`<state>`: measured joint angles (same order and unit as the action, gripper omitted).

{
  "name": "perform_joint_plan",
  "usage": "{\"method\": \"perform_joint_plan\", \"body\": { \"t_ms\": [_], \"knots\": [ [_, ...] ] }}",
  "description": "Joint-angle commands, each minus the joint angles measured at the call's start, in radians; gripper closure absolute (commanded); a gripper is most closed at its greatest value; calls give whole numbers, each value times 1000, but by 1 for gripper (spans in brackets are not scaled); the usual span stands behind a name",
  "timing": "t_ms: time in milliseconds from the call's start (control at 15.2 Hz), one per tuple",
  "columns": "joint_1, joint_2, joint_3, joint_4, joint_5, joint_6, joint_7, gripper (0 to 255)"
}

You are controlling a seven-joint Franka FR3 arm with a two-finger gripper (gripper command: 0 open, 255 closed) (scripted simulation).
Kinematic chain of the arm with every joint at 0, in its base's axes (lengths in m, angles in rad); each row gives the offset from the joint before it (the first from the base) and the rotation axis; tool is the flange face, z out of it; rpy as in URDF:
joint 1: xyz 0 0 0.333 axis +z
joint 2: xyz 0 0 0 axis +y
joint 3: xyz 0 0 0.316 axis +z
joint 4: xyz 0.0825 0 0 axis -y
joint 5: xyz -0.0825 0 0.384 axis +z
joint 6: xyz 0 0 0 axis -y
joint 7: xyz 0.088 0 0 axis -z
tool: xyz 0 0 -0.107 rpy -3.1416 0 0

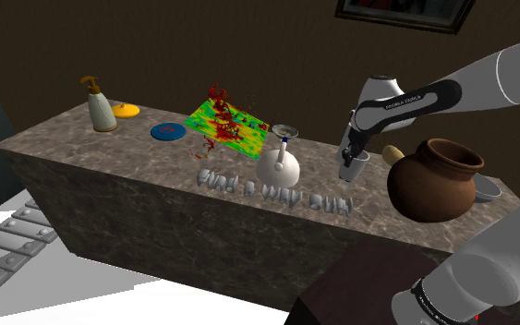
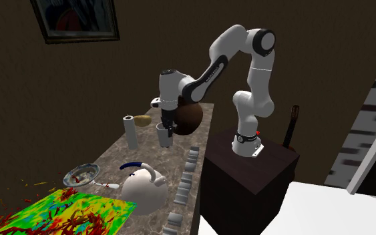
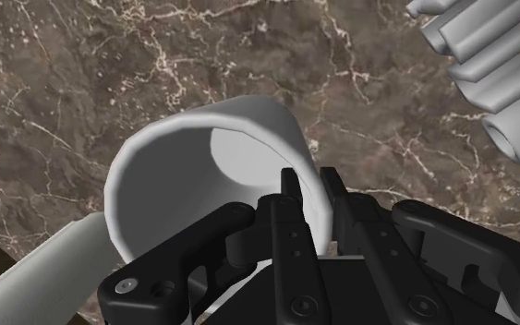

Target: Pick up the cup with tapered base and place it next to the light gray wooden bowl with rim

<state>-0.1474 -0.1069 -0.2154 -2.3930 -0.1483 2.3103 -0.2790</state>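
Stand: a dark box (image 2: 246,175) carrying the white arm is seen right at the table's end.
Table: a long slab of dark brown stone with pale veins (image 1: 110,152); everything below is set on it.
Letters: a row of grey raised block letters (image 1: 276,189) is lined up along the near edge in the shoulder view.
Kettle: a round white kettle with a blue-tipped handle (image 1: 279,168) is parked just behind the letters.
Gripper: the all-black gripper (image 3: 311,194) is pointed down over the table, just at the shoulder view's left of the pot.
Fingers: the fingers (image 3: 333,189) are clamped on the cup's wall, one inside the rim and one outside.
Cup: a plain whitish-grey cup with an open top and a narrower base (image 3: 202,175) is gripped by its rim. Whether the base is touching the table can't be told, tbh.
Pot: a big round brown pot (image 1: 435,180) is sat right beside the cup.
Bowl: a light grey rimmed bowl (image 1: 487,190) is half hidden behind the pot, so the pot is stuck between it and the cup.
Cylinder: an upright white cylinder (image 2: 131,130) is stood near the cup.
Dish: a small shallow grey dish (image 1: 285,131) is placed behind the kettle.
Mat: a flat green-yellow-red mat (image 1: 228,126) is laid right beside the dish.
Far end: a blue disc (image 1: 168,132), an orange lump (image 1: 126,110) and a cream pump bottle (image 1: 101,106) are grouped well away from the cup.
Wall: a framed picture (image 2: 76,20) is hung on the dark wall behind.
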Motion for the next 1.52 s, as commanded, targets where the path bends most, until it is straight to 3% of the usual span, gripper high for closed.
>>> {"method": "perform_joint_plan", "body": {
  "t_ms": [0, 1452],
  "knots": [
    [-1, -19, 0, 10, -2, -29, -2, 255],
    [4, -139, 17, 198, 1, -336, -17, 255]
  ]
}}
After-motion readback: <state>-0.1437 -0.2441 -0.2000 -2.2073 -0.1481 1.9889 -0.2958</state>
